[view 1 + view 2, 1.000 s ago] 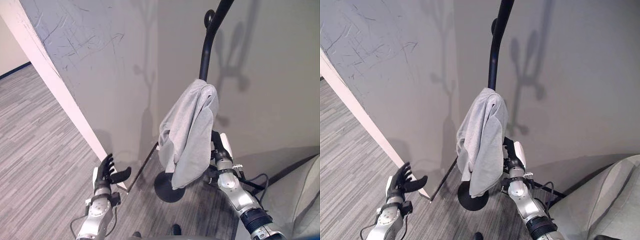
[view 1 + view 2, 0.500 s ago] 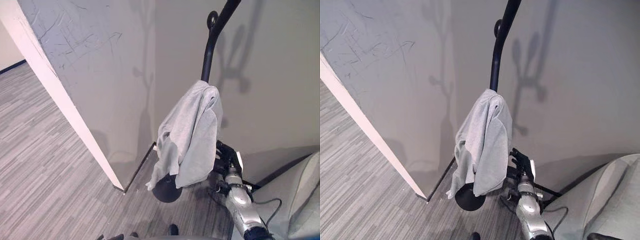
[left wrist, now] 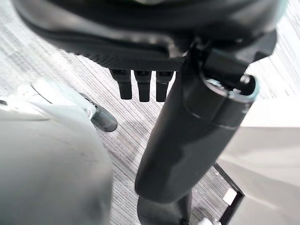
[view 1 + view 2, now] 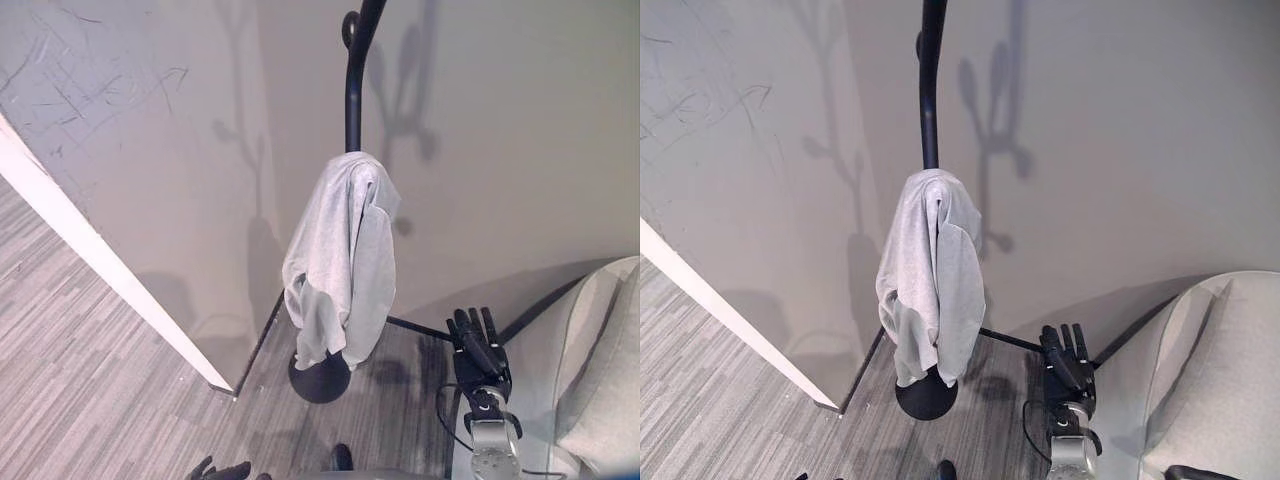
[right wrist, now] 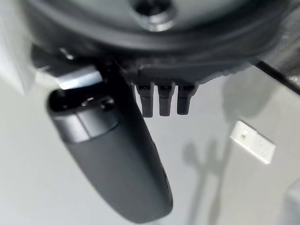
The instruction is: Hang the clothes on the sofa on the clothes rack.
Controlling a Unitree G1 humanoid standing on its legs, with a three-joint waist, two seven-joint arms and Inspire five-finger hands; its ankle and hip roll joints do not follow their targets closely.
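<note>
The grey garment (image 4: pixel 343 262) hangs draped on the black clothes rack (image 4: pixel 352 95). The right hand (image 4: pixel 480 345) is beside the sofa (image 4: pixel 1215 370), fingers straight, empty — the left hand (image 3: pixel 140 56), fingers straight, shows above the floor (image 3: pixel 70 75).

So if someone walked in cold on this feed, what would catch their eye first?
First the light grey garment, draped over the black clothes rack that stands against the grey wall; it hangs down nearly to the rack's round base. Next the right hand, fingers straight and holding nothing, to the right of the rack and apart from the cloth. The pale sofa fills the lower right corner.
</note>
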